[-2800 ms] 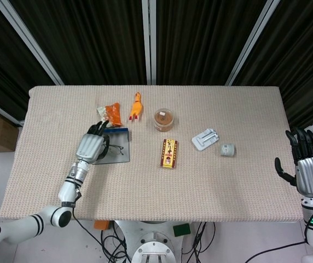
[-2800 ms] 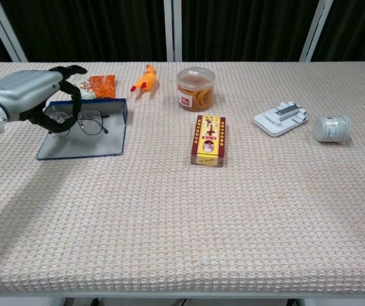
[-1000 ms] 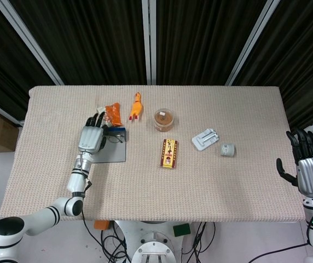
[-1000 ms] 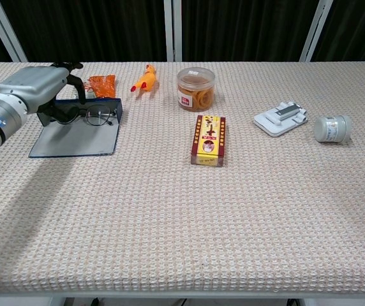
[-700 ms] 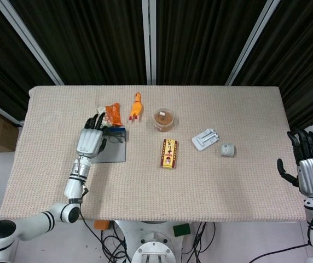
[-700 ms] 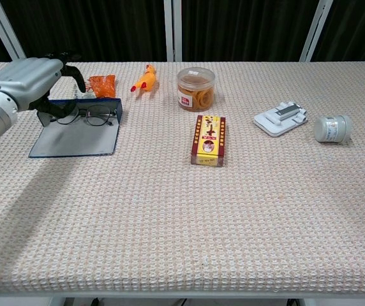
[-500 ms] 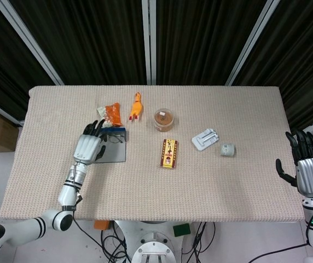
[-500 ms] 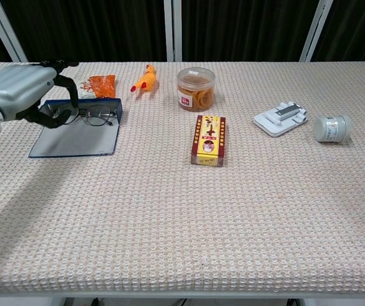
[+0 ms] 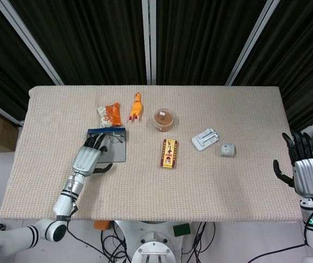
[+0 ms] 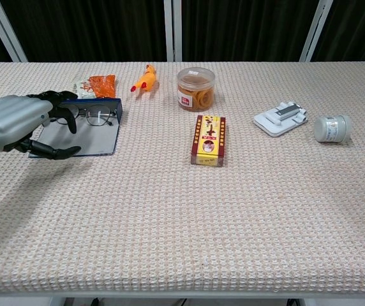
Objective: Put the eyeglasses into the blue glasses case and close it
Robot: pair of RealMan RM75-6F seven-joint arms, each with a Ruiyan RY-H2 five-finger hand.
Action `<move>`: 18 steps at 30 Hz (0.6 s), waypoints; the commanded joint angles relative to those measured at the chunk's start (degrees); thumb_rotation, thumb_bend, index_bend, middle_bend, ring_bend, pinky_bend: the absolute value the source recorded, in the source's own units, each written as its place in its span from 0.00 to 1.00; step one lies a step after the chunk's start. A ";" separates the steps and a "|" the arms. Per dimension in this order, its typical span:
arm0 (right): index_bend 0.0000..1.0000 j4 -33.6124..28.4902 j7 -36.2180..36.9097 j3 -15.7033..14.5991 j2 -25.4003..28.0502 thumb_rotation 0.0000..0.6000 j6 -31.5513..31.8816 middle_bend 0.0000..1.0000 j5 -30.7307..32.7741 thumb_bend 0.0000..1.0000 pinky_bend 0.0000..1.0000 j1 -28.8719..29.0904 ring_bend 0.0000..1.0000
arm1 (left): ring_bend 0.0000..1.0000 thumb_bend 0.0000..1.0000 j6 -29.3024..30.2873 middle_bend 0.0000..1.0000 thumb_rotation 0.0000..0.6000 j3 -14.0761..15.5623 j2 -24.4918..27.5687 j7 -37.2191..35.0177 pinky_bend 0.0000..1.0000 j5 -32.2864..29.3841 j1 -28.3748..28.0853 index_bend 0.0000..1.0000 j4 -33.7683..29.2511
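We are finding the eyeglasses (image 10: 94, 116) lying in the open blue glasses case (image 10: 80, 139) at the worktop's ten o'clock, closing outstanding, with the left hand (image 10: 16, 122) down at the case, fingers (image 10: 53, 151) spread and empty, and the right hand (image 9: 305, 172) idling open.

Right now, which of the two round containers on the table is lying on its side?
The small grey-white jar at the right, beside the white holder, lies on its side. The clear tub with the red label stands upright near the middle.
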 commanded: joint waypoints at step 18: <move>0.00 0.22 -0.01 0.18 0.02 0.97 -0.08 0.00 0.26 0.49 0.00 0.00 0.00 | 0.00 0.21 -7.61 0.00 0.49 -0.75 1.69 6.02 0.13 -4.24 -2.55 0.32 -0.77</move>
